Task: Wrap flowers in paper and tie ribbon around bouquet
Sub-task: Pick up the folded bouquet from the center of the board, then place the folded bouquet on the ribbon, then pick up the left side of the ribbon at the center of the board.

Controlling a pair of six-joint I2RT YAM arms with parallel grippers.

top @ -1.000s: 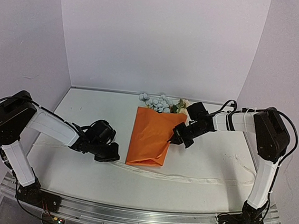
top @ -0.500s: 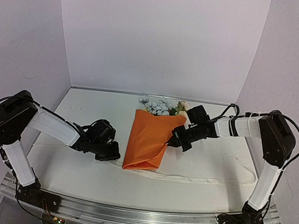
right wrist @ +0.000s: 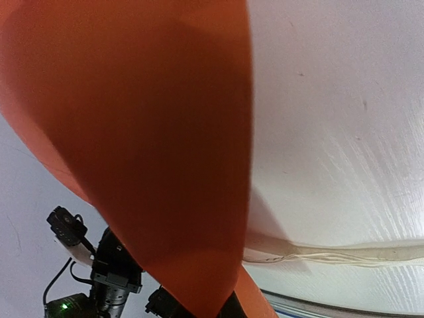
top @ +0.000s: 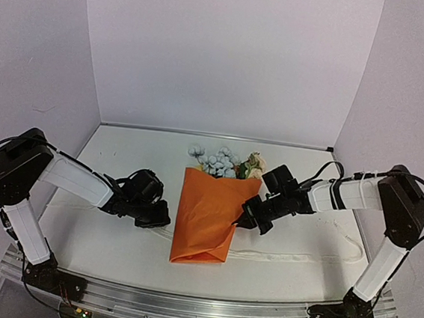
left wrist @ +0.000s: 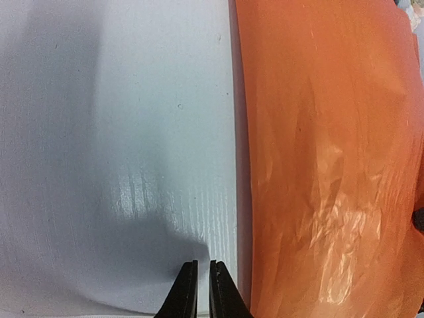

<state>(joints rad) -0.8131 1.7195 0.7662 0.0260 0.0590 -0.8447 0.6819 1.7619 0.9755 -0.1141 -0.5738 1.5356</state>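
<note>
Flanking the paper [top: 205,211], your right pincer [top: 238,222] clamps its 3 o'clock edge; left pincer [top: 162,220], barely parted, empty, sits at 9.

paper [top: 206,215]: has slid toward the near edge and a little to the left; its near end now lies across the ribbon [top: 300,256]
flowers [top: 221,161]: carried the same way, further from the back wall
right gripper [top: 240,221]: drawn nearer, pinching the paper's right edge
left gripper [left wrist: 197,291]: jaws parted to a narrow slit
</note>
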